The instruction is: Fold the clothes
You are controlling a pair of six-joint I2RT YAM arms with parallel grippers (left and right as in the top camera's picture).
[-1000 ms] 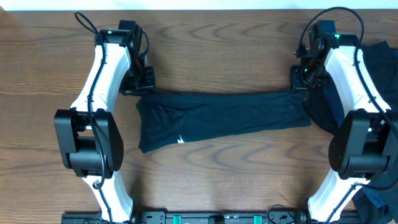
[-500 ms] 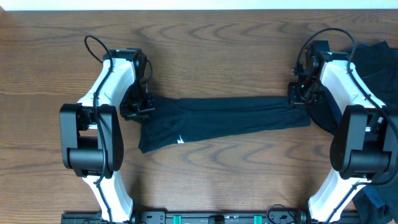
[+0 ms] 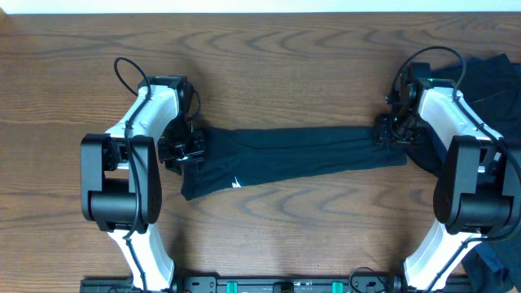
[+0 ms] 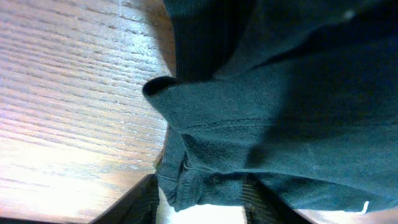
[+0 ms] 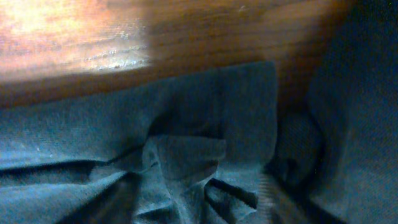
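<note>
One T-shirt (image 3: 301,155), dark navy and already narrowed to a long band, lies across the middle of the table (image 3: 285,65). Its long axis runs left to right, with the left end a little wider and nearer the robot. The small white label (image 3: 237,182) shows on the near edge towards that end.

The left gripper (image 3: 186,148) sits towards the near corner of the left end and the right gripper (image 3: 389,130) at the far corner of the right end, so the band stretches straight from one to the other. In both wrist views the fingers stand apart with loose, puckered cloth lying between them (nothing looks pinched), so I read both as let go.

Whichever end is to be carried over, the cloth runs inward from each gripper towards the other. Each arm is nearest its own end, and neither is nearer the middle.

Further right, a heap of dark clothes (image 3: 498,81) lies just beside the right arm. A bluer piece (image 3: 498,262) shows at the near right corner.
</note>
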